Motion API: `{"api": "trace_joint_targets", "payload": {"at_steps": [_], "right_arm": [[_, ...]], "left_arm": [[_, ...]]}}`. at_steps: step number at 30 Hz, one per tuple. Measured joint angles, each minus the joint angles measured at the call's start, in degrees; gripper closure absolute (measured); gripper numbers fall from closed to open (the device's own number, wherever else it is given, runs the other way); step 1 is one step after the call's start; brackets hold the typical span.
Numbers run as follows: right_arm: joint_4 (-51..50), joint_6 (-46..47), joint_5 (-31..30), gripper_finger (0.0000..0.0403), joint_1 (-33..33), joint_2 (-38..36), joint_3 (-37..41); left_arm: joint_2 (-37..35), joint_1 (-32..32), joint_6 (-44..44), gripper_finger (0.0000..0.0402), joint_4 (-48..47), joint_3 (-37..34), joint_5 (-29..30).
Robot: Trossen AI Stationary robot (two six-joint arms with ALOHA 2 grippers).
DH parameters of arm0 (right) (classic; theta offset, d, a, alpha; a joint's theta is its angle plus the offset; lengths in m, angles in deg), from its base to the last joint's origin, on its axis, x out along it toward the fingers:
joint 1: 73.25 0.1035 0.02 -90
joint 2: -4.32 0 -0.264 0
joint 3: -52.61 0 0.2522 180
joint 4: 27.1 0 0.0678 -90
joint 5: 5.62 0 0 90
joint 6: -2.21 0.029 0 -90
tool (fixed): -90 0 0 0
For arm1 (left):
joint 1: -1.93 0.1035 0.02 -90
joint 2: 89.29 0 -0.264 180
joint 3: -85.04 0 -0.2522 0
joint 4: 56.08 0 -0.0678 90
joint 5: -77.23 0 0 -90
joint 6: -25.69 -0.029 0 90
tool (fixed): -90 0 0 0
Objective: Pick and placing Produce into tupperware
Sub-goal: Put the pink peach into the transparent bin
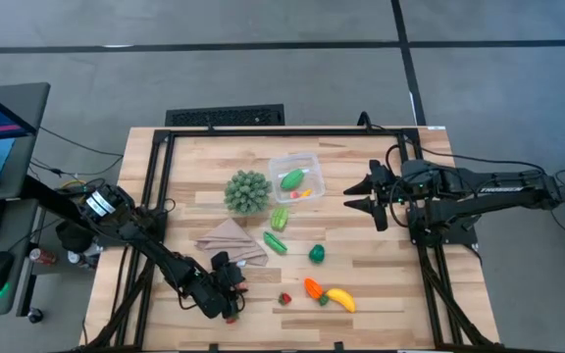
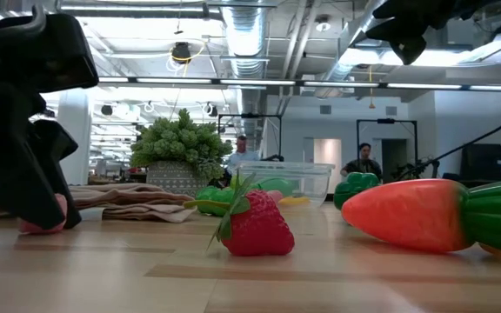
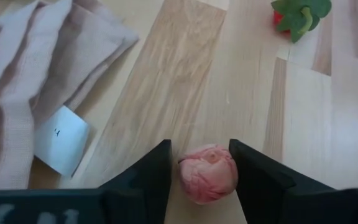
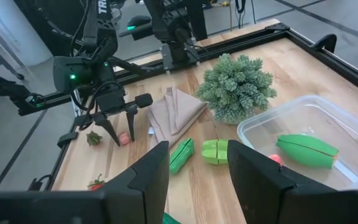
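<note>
My left gripper (image 1: 229,286) is low over the near left part of the table, open, with a finger on each side of a small pink round piece (image 3: 208,173) lying on the wood. A red strawberry (image 1: 284,297) sits to its right, with the carrot (image 1: 312,288) and banana (image 1: 340,299) beyond. Two green pods (image 1: 278,230) and a green pepper (image 1: 316,254) lie mid-table. The clear tupperware (image 1: 275,165) holds a green pod (image 4: 306,149) and small bits. My right gripper (image 1: 353,195) hovers open to the right of it. My left gripper comes from above, pointing down, its fingers (image 3: 157,171) flanking the pink piece's sides (image 3: 185,177) while the piece lies on the table (image 2: 42,226). One finger looks close against it and a thin gap shows at the other; whether it touches, I cannot tell.
A spiky green ball (image 1: 247,191) stands left of the tupperware. A tan folded cloth (image 1: 231,240) with a white tag (image 3: 59,140) lies just beyond my left gripper. Black frame rails run along the table's left and right sides. People show in the room behind.
</note>
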Motion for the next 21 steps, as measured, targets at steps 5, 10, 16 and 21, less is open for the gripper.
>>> {"api": "trace_joint_targets", "payload": {"at_steps": [5,10,16,21], "right_arm": [[0.0,0.0,0.0,0.0249,0.0,0.0,0.0],[0.0,0.0,0.0,0.0249,0.0,0.0,0.0],[0.0,0.0,0.0,0.0249,0.0,0.1,0.0],[0.0,0.0,0.0,0.0249,0.0,0.1,0.0]], "left_arm": [[0.0,0.0,1.5,0.0272,0.0,0.0,-0.1],[-0.4,0.0,2.3,0.0286,-0.1,0.1,-0.5],[-0.4,-0.1,2.1,0.0293,-0.3,1.7,-1.5],[-0.4,0.0,1.9,0.0294,-0.6,2.6,-0.6]]}}
